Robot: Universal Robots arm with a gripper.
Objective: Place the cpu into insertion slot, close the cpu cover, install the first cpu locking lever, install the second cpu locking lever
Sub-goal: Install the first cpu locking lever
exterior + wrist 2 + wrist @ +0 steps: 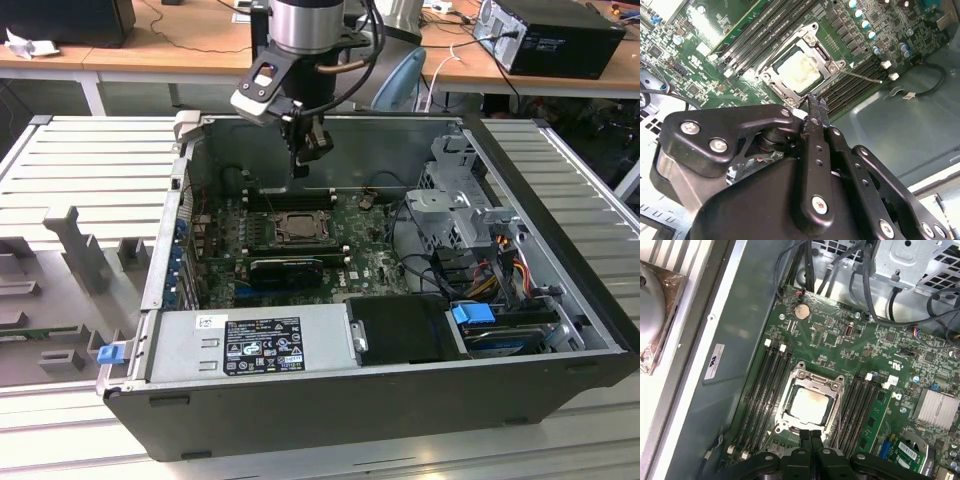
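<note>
Cpu (809, 405), one, sits under one lowered cpu cover (815, 377); fingers (803, 442) pressed together.

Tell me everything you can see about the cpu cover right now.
The cpu cover is a thin grey metal frame with a square window, lying flat on the insertion slot in the green motherboard. The cpu shows pale through the window. Black memory slots flank it. The gripper hangs above one edge.
</note>
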